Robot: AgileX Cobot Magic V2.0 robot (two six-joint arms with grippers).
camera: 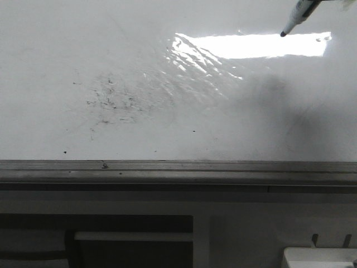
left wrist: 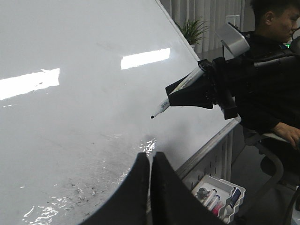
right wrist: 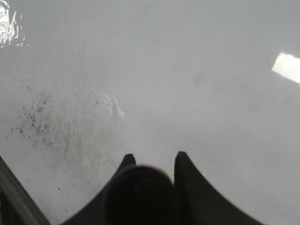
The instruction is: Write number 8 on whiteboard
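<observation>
Step in hand: I judge I am bringing the marker (left wrist: 180,90) in to start the stroke; no number 8 is on the whiteboard (camera: 167,78) yet, only faint black specks (camera: 109,101) at centre left of the front view.
Right fingers (left wrist: 187,93): pinching the marker, tip bare and pointing at the board, apparently off the surface (upper right corner of the front view).
Left fingers (left wrist: 150,187): pressed together, holding nothing, low in the left wrist frame.
Doing it well: I would touch down on clean white away from the specks, keep light even pressure, and close both loops of the 8.
Glare: a bright patch (camera: 251,44) lies just beside the tip and may hide thin ink.
Around: grey edge rail (camera: 178,170) below, a tray of markers (left wrist: 218,197) at lower right of the left wrist frame, a seated person (left wrist: 272,70) at right.
</observation>
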